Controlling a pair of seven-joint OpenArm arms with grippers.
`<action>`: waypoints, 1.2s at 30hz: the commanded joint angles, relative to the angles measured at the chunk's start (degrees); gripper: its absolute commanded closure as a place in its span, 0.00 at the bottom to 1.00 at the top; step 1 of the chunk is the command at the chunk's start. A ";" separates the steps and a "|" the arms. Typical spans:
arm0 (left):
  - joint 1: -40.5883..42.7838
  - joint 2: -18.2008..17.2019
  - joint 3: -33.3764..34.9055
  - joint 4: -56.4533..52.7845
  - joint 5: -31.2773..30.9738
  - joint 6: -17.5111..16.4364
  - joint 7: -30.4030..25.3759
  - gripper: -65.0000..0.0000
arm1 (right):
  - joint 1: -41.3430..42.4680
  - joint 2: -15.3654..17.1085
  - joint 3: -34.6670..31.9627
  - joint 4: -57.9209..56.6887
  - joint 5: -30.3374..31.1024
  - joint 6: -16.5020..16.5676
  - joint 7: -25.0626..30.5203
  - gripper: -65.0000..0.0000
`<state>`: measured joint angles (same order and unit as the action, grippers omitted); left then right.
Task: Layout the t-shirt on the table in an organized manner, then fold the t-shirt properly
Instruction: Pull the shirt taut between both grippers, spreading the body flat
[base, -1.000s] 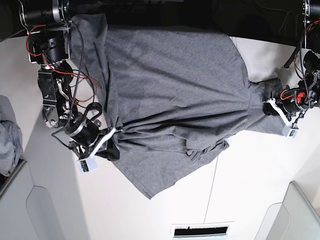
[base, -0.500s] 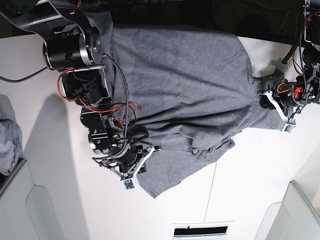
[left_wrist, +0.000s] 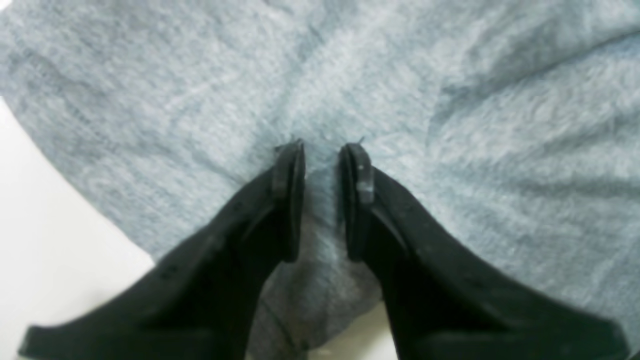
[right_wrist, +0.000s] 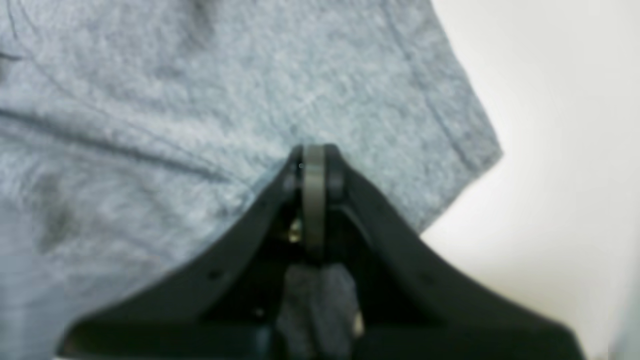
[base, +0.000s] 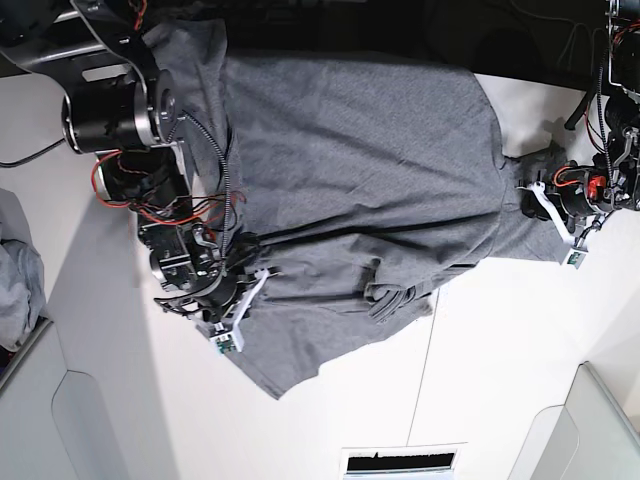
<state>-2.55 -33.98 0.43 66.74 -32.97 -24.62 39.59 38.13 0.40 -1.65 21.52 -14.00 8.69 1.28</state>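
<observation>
We see the t-shirt, heathered charcoal grey, spread wide over the bench but not flat. Its far edge hangs off the bench's dark back side. A long ridge of creases runs across it, with a bunched fold near the middle. One corner comes to a point toward the near side; a sleeve-like flap sticks out at the base view's right. The bench is smooth and white, with a thin dark seam running out from under the cloth.
</observation>
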 joint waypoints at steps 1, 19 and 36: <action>-0.81 -1.46 -0.35 0.28 0.57 1.60 -0.39 0.75 | 1.14 1.95 0.02 0.31 0.39 -1.20 -2.14 1.00; -2.40 -3.04 -0.35 -0.35 1.20 3.61 -1.31 0.75 | 0.09 5.22 0.04 11.96 10.84 -2.69 -8.41 1.00; 2.82 -4.04 -0.37 12.66 -17.51 -9.94 4.42 0.75 | -3.02 -2.43 0.02 19.34 19.56 16.11 -13.44 1.00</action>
<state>0.99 -37.15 0.47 78.63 -49.54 -34.13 44.60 33.26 -2.44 -1.78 39.86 5.08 24.47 -13.45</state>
